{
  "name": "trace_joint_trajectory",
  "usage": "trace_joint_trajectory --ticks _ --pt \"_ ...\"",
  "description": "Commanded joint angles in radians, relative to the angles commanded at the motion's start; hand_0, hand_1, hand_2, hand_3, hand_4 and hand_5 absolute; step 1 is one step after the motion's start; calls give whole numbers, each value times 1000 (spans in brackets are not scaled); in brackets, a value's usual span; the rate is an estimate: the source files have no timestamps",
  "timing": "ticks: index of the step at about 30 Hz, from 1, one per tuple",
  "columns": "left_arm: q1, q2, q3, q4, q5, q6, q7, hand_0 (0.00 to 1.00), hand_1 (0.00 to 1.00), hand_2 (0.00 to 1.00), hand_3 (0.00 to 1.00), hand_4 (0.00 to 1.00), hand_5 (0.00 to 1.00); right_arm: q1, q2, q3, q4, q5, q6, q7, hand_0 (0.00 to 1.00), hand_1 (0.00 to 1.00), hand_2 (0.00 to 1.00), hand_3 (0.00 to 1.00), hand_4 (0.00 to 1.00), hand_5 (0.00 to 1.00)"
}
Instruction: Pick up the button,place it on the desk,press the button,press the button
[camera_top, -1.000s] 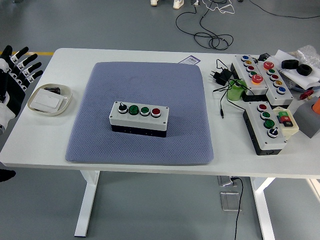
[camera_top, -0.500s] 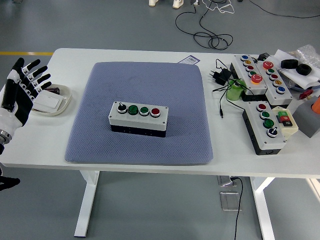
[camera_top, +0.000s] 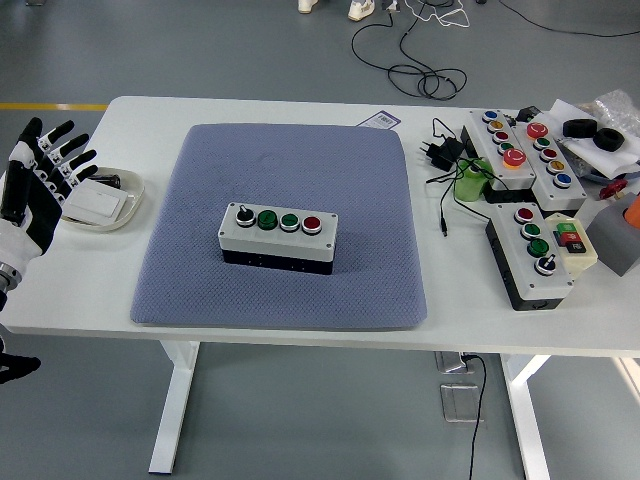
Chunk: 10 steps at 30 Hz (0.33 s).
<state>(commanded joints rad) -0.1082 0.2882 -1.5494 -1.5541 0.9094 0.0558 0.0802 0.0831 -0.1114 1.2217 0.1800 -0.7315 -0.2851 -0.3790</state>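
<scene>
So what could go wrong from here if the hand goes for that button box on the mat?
The left hand is open at the table's left edge, beside the white dish; sweeping inward, it may clip the dish. The button box rests on a soft blue mat, so it could tilt or slide when grasped. Its four controls sit close together, so a finger might press the wrong one.

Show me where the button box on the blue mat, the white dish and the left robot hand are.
button box (camera_top: 278, 232), head view, on its grey top face.
white dish (camera_top: 128, 207), head view, on its right rim.
left robot hand (camera_top: 32, 185), head view, on the palm.
</scene>
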Motion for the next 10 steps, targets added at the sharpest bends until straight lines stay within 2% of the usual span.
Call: trace_joint_trajectory --ticks 10 --pt "1 -7 14 -1 0 -17 12 829 836 871 899 734 998 1 -1 -1 0 0 0 1 643 507 547 590 240 341"
